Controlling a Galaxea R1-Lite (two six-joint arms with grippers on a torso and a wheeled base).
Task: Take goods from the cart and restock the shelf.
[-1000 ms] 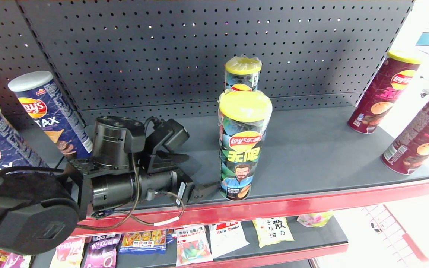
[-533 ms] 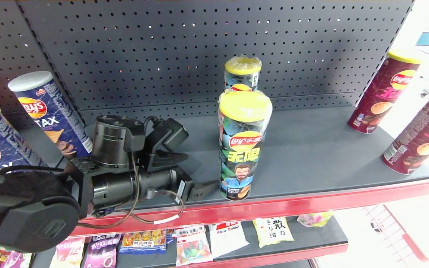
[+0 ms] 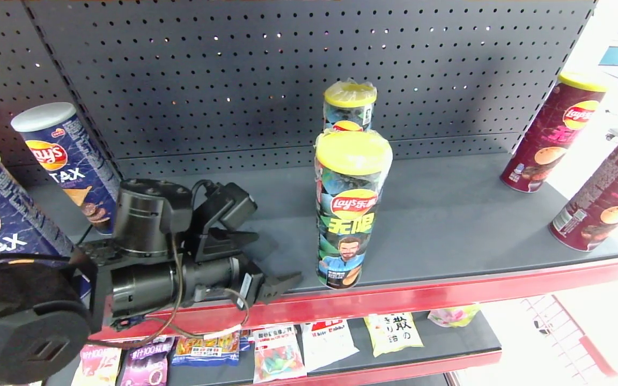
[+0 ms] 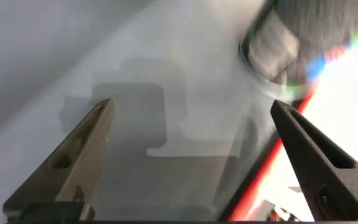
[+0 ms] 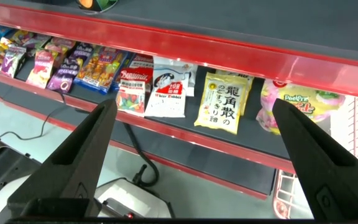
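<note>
A green chips can with a yellow lid [image 3: 349, 214] stands upright near the front of the grey shelf [image 3: 448, 214]. A second matching can [image 3: 350, 106] stands right behind it. My left gripper [image 3: 274, 260] is open just left of the front can, apart from it, over the shelf's red front edge [image 3: 448, 292]. In the left wrist view the open left gripper [image 4: 192, 104] holds nothing, and the blurred foot of the can [image 4: 272, 56] lies beyond it. My right gripper [image 5: 192, 106] is open and empty, below the red edge.
Two blue chips cans [image 3: 67, 161] stand at the shelf's left, close to my left arm. Two maroon cans [image 3: 553, 134] stand at the right. Bare shelf lies between them and the green cans. Several snack bags [image 5: 222, 102] lie on the lower shelf.
My left arm has drawn back to the left, away from the front green can, widening the gap. The gripper stays open. The cans have not moved.
</note>
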